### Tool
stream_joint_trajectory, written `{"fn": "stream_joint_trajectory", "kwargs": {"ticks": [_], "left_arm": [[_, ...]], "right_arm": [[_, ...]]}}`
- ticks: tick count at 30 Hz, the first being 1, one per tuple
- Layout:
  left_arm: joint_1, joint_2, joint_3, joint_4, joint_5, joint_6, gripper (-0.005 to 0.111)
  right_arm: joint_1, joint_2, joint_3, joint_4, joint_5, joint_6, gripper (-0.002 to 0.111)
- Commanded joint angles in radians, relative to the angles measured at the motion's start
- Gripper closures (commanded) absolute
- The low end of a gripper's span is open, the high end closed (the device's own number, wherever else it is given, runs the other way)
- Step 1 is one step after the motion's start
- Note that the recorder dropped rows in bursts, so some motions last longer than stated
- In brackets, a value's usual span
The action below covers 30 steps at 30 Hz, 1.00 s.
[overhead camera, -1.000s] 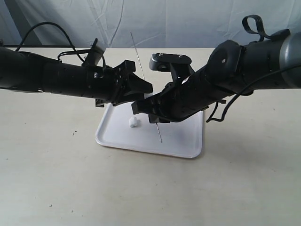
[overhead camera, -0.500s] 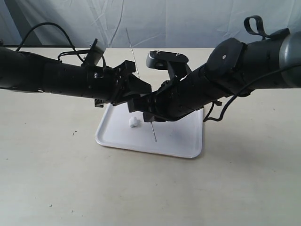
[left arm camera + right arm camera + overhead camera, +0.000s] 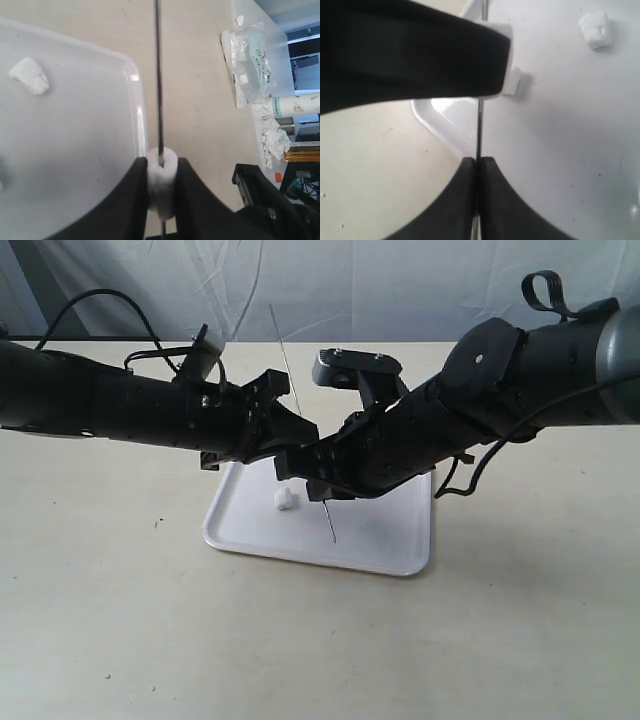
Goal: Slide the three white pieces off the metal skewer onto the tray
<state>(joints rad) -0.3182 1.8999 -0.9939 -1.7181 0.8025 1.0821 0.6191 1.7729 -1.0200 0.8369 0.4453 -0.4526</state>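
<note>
"What's lying about, and what blocks your sight?"

"A clear plastic bag [image 3: 247, 60] and a white bottle [image 3: 295, 105] sit on the beige table [image 3: 120, 620], off the flat white rectangular tray [image 3: 380, 550]. Two black arms cross above the tray and hide its far edge."

"How are they posed?"

"Both reach low toward the middle. The left gripper [image 3: 162, 172] is clamped on a small white marshmallow-like piece [image 3: 162, 195] threaded on the thin grey metal skewer [image 3: 159, 75]. The right gripper [image 3: 478, 167] pinches the shaft, holding it steeply tilted with its lower tip over the tray."

"And in the tray?"

"One loose white piece [image 3: 512, 81] near the skewer, and another loose white chunk [image 3: 595, 30] farther off."
</note>
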Motion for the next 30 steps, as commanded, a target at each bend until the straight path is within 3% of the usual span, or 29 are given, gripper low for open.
{"fn": "stream_joint_trajectory", "kwargs": {"ticks": [1, 11, 16, 20, 23, 30], "left_arm": [[-0.003, 0.002, -0.001, -0.026, -0.064, -0.002, 0.092], [-0.003, 0.002, -0.013, -0.026, -0.259, -0.002, 0.092], [-0.003, 0.002, -0.023, -0.026, -0.343, -0.007, 0.092], [-0.003, 0.002, -0.027, -0.026, -0.414, -0.007, 0.092], [-0.003, 0.002, -0.038, -0.026, -0.424, -0.025, 0.092], [-0.003, 0.002, -0.046, -0.026, -0.523, -0.058, 0.092]], "right_arm": [[-0.001, 0.0, -0.003, -0.044, 0.105, -0.006, 0.109], [-0.001, -0.002, 0.009, -0.159, 0.264, 0.106, 0.109], [-0.001, -0.046, 0.009, -0.308, 0.398, 0.234, 0.109], [-0.001, -0.14, 0.009, -0.463, 0.514, 0.363, 0.109], [-0.001, -0.275, 0.02, -0.555, 0.724, 0.441, 0.109], [-0.001, -0.562, 0.202, -0.664, 0.776, 0.534, 0.109]]}}
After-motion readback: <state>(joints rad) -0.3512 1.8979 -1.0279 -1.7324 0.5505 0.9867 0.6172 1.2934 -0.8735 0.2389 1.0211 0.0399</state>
